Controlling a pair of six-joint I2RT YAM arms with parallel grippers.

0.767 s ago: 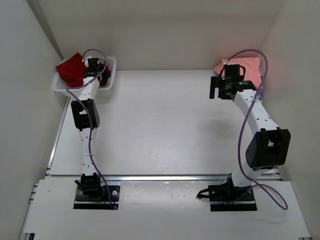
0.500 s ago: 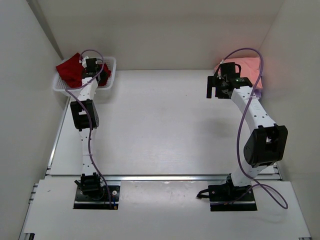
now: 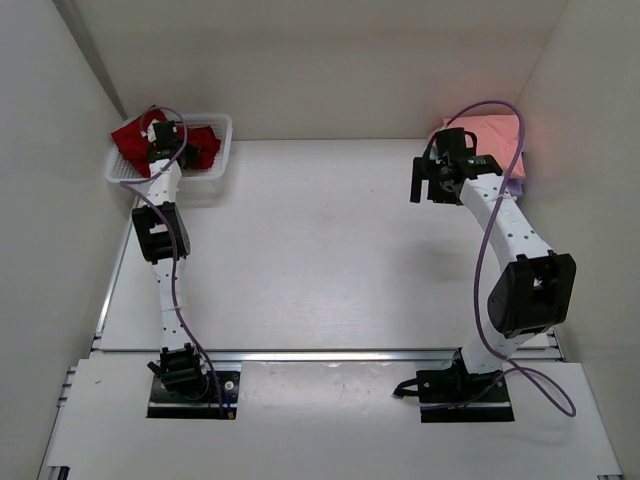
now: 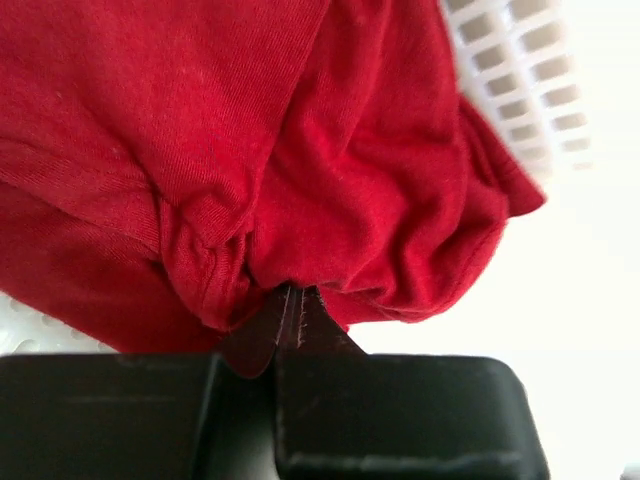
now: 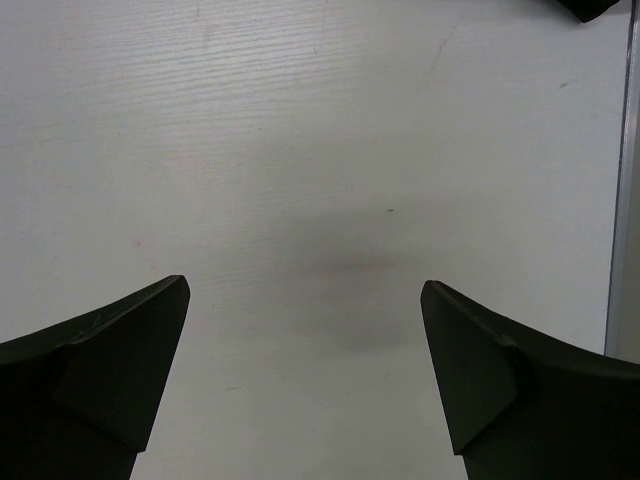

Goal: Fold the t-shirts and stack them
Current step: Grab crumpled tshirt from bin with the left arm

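The dark red t-shirt lies crumpled in the white mesh basket at the far left corner. In the last second the left gripper has shifted left, deeper over the basket. Its jaws now pinch a fold of red cloth, so lifting it out looks like the next step. The right gripper, jaws wide over bare counter, has edged left from the folded salmon pink t-shirt at far right.

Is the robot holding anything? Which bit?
The left end effector pinches a bunched fold of the red t-shirt. The right end effector holds nothing.
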